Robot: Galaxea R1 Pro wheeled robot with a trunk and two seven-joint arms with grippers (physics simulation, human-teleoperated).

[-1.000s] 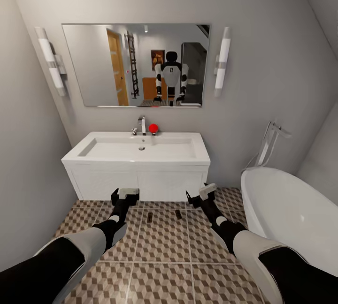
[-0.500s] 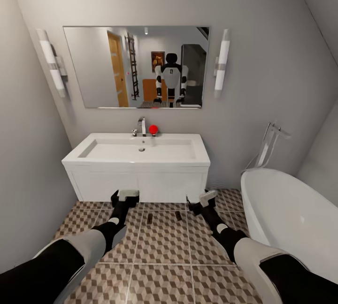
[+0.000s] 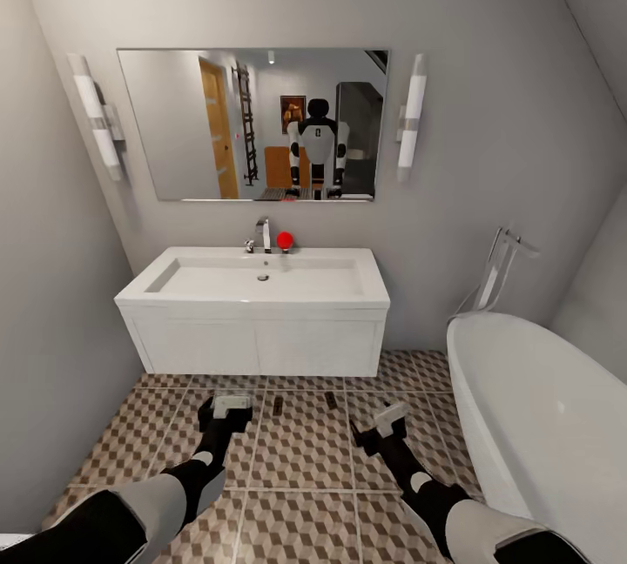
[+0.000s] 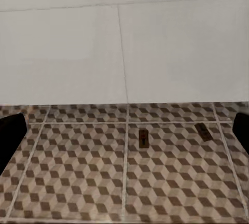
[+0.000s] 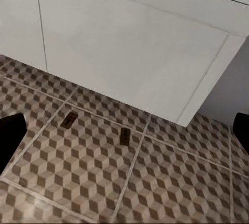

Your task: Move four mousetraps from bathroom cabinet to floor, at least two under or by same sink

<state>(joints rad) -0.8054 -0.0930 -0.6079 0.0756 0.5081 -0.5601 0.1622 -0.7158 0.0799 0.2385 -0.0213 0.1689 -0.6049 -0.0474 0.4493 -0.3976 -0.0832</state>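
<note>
Two mousetraps lie on the bathroom floor by the vanity, ahead of and between your grippers. Left gripper and right gripper: both spread, empty. Turn for the cabinet without sweeping over the traps.

The two mousetraps are too small to show wire or red spot.

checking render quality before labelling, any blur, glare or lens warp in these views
Head view: wide-angle warp, walls lean and the bathtub bulges; light is even, with no glare on the mirror. Left wrist view: soft, the two mousetraps are smudgy. Right wrist view: sharper on the floor, faint shadow under the vanity.
</note>
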